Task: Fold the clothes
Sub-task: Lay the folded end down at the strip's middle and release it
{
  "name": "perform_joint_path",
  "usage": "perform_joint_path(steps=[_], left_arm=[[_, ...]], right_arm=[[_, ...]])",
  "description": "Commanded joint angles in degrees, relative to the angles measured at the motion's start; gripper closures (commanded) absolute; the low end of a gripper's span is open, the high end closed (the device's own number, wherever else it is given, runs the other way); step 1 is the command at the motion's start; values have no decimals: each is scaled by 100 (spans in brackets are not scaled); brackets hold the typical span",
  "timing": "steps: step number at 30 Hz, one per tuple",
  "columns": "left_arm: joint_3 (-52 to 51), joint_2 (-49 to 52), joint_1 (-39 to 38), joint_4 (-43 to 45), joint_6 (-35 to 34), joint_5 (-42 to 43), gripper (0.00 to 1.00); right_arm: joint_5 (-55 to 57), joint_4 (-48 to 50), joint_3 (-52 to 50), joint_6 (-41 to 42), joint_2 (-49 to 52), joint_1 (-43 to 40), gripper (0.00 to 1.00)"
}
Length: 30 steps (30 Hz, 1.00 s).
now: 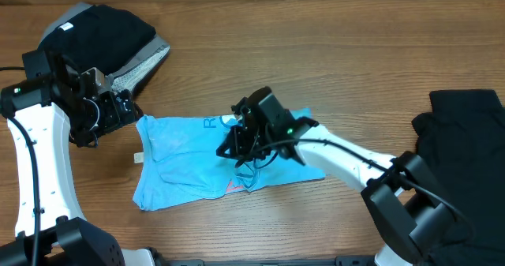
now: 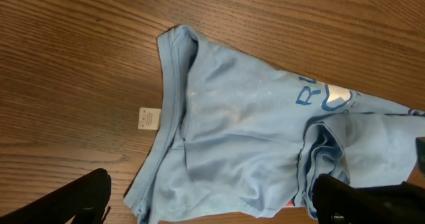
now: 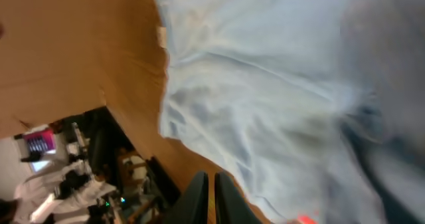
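A light sky-blue T-shirt (image 1: 189, 159) lies crumpled on the wooden table, with white logo print and a bit of orange-red lettering showing. It also shows in the left wrist view (image 2: 246, 131) and the right wrist view (image 3: 279, 84). My left gripper (image 1: 130, 108) hovers at the shirt's left edge with its jaws (image 2: 212, 201) wide open and nothing in them. My right gripper (image 1: 234, 149) is above the middle of the shirt, near a bunched fold. Its fingers (image 3: 211, 194) are pressed together with no fabric seen between them.
A pile of black and grey garments (image 1: 110, 33) lies at the back left. Another black garment (image 1: 465, 140) lies at the right edge. A small white tag (image 2: 149, 117) sits on the table beside the shirt's left hem.
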Motion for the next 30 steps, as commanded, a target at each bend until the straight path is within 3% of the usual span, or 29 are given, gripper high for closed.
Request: perform_joint_path(steps=[1,3,6,9,11,17,24,27,30], left_arm=[[70,-35,50,-2,146,46,1],[70,-35,50,2,146,46,1],[70,-35,50,4,146,46,1],[70,-35,50,33,144,50,1],[70,-35,50,59,138,66,1],[70,-35,50,37,125,63,1],[70,-35,50,9,127,61,1],[70,-35,50,-74,131,59,1],[70,-35,50,-105,131,59,2]], right_arm=[[505,-837,470,-623,-286,-570,83],[1012,-1611,614,-769,-289,-859,72],[1329,-2234,540,-772,-284,-1182,69],[1537,-2437,337,-713,-245,-1259,84],[1547,-2376,142,-476,-201,-1202,87],[852,-1307,-490,332,-74,-570,96],[-463,1539,-455,13,-81,142,96],[-455,1434,-243,11,-81,-142,96],[-291,627,-46,-197,-81,-592,95]])
